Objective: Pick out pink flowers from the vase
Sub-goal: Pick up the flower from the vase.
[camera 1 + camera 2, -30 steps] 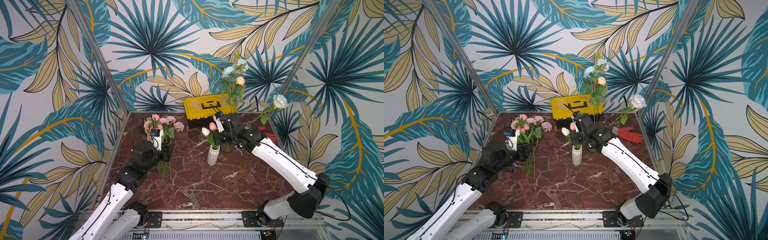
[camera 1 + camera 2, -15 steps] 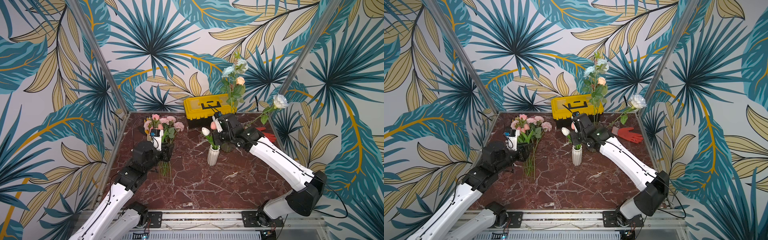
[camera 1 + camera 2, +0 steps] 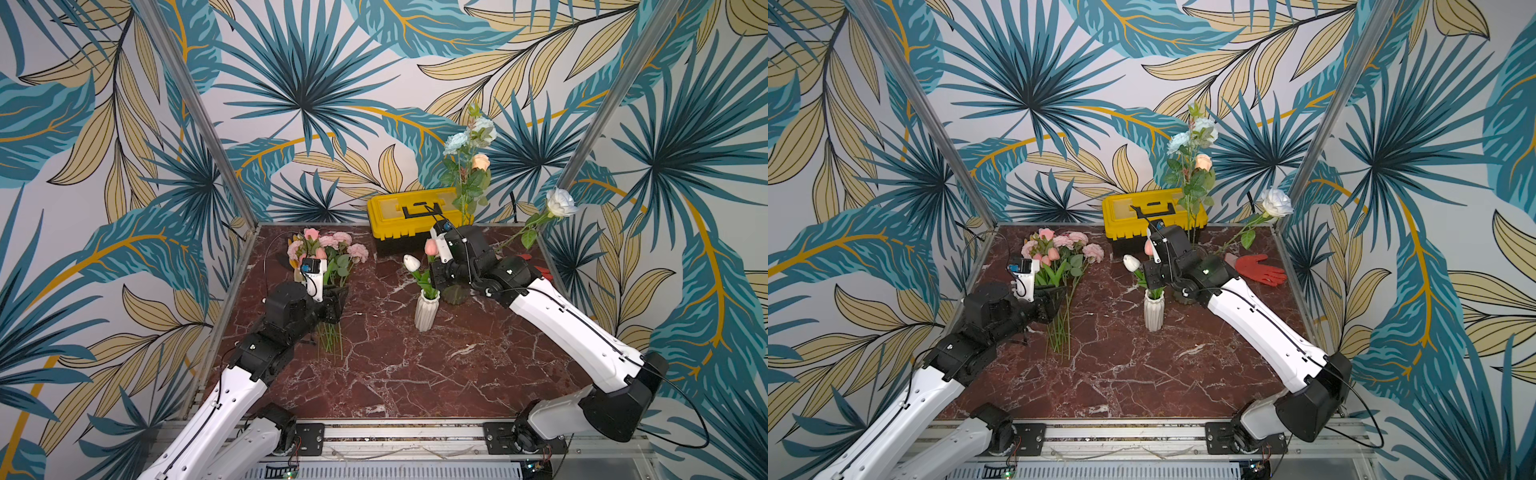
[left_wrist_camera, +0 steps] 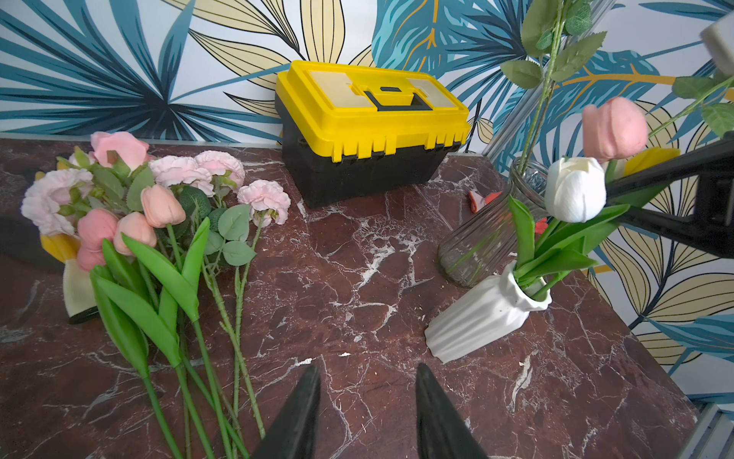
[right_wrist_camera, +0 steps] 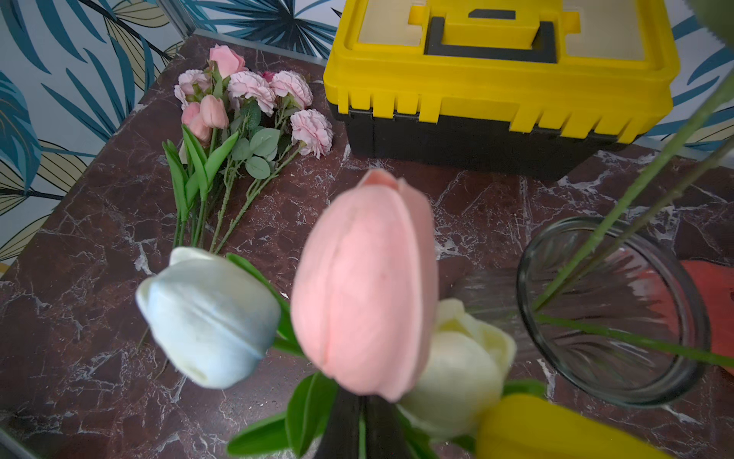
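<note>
A white ribbed vase [image 3: 426, 313] [image 4: 476, 322] stands mid-table and holds a pink tulip [image 3: 431, 247] [image 5: 365, 286] together with white [image 5: 206, 314], cream [image 5: 460, 369] and yellow [image 5: 556, 429] tulips. My right gripper [image 5: 362, 409] is shut on the pink tulip's stem just under the bloom. More pink flowers [image 3: 328, 249] [image 4: 159, 190] lie in a bunch on the table at the back left. My left gripper [image 4: 367, 373] hovers open and empty above the marble, right beside the bunch's stems.
A yellow toolbox [image 3: 411, 212] sits against the back wall. Behind the vase, a glass jar [image 5: 611, 310] holds tall pale blue, peach and white roses. A red glove [image 3: 1260, 268] lies at the back right. A yellow-and-white item [image 4: 75, 286] pokes out from under the bunch.
My right gripper has shifted slightly right at the vase's tulips and closed on the pink tulip's stem. The left arm has not moved.
</note>
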Motion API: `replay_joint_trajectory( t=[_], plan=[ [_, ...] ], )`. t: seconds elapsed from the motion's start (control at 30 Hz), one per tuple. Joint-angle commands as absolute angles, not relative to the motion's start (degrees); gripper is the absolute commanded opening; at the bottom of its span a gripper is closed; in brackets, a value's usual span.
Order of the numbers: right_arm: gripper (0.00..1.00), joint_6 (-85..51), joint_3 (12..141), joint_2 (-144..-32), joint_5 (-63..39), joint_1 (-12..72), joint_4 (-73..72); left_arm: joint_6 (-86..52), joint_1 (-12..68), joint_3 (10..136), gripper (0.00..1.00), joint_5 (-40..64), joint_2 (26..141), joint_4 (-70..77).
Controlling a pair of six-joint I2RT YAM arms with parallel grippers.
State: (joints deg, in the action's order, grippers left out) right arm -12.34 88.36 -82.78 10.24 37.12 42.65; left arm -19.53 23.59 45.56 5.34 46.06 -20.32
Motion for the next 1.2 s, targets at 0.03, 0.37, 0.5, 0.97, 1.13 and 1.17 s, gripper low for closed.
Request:
replay_joint_trajectory(
  t=[0.03, 0.37, 0.5, 0.97, 1.13, 1.17],
  plan=[
    [0.06, -11.12, 91.68, -81.17, 9.77, 37.21, 44.8, -19.07, 23.64, 44.03, 0.4, 5.55, 45.88, -19.1],
    [0.07, -7.48, 100.49, -79.81, 7.89, 37.18, 50.63, -18.13, 23.63, 44.6, 0.41, 9.08, 46.43, -19.11],
    [0.07, -4.57, 103.88, -78.95, 7.25, 37.2, 52.8, -16.92, 23.6, 44.82, 0.46, 12.19, 46.32, -19.02],
    [0.06, 0.0, 119.57, -76.61, -3.23, 37.25, 59.12, -12.46, 23.99, 43.6, 0.56, 25.81, 44.17, -13.54],
    [0.06, -1.7, 119.5, -75.59, -5.03, 37.2, 59.12, -10.28, 24.98, 44.69, 0.56, 32.84, 43.48, -11.57],
    [0.05, -2.62, 119.27, -75.51, -5.18, 37.25, 58.99, -9.7, 25.41, 45.48, 0.56, 34.35, 43.78, -11.51]
  ],
)
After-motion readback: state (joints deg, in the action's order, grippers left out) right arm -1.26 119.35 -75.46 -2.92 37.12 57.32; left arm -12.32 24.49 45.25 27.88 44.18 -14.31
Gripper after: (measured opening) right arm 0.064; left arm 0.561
